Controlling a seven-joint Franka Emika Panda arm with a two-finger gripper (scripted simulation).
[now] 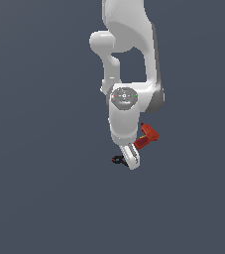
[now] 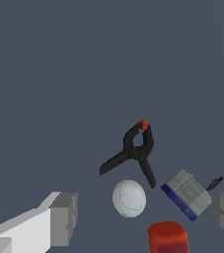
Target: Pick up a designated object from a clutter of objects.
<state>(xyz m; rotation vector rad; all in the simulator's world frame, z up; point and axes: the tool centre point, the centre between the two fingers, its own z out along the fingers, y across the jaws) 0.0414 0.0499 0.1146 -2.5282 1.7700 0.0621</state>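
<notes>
Flat slate-grey ground [image 2: 59,74] fills both views, with nothing on it but the arm and a tight cluster of small items. From the wrist view I see my gripper [image 2: 145,217] with its 2 fingers [image 2: 64,219] spread wide and holding nothing; the ball and the grey-blue block sit in the gap between them.

My target, the black clamp [image 2: 135,150], lies flat on the ground, its 2 thin prongs splayed toward the camera and its red-orange tip pointing away. In the exterior view it shows only as a dark speck [image 1: 117,159] just beside the gripper's lower end, toward that view's left.

I judge this to be the approach step, and the fingers are not yet centred on the clamp. To do it well I would shift the gripper until the clamp's rounded body, near the pivot, sits midway between the pads, then turn the wrist so the pads close across that body, not along the prongs, which look too thin to hold firmly.

The crowding worries me. A white ball [image 2: 129,198] sits very close to the prongs and could roll if nudged. That grey-blue block [image 2: 186,194] lies close beside 1 prong, with a small dark sliver [image 2: 214,184] past it. The red drill [image 2: 168,238] is near the camera, and in the exterior view it sits [image 1: 147,136] just right of the wrist. A straight descent here would land on the ball or block, I think.
</notes>
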